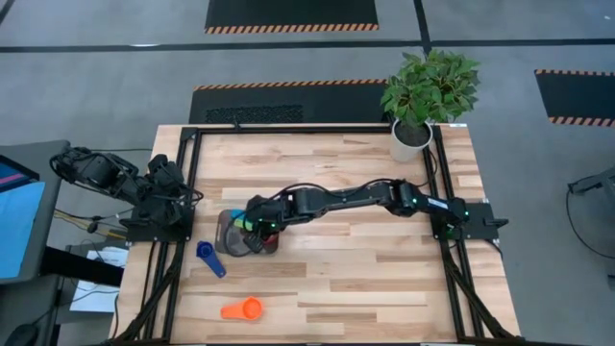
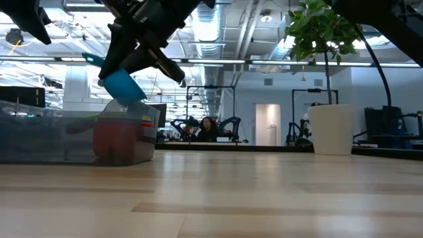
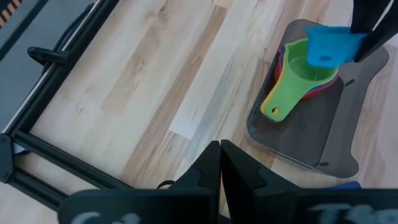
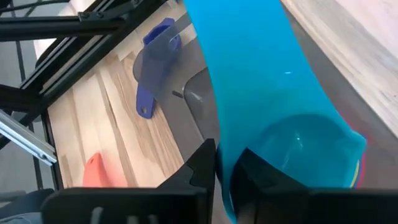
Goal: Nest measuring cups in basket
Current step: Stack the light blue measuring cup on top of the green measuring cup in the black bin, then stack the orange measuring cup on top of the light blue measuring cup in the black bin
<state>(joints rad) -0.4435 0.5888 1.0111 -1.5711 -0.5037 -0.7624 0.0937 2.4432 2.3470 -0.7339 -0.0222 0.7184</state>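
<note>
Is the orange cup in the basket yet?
No. In the high view the orange cup lies on the bare table, near its front edge, well clear of the basket.

We've got a pale wood-plank worktop (image 1: 365,269) with a smooth satin finish, a translucent smoky plastic basket (image 3: 323,134), glossy smooth plastic cups like the light blue cup (image 4: 267,93), and matt black metal framing (image 1: 178,279).

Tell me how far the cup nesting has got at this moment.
Partly done. A green cup already sits nested on others in the basket. The right gripper holds the light blue cup above that stack. The dark blue cup and orange cup remain on the table. The left gripper waits at the table's left edge.
</note>
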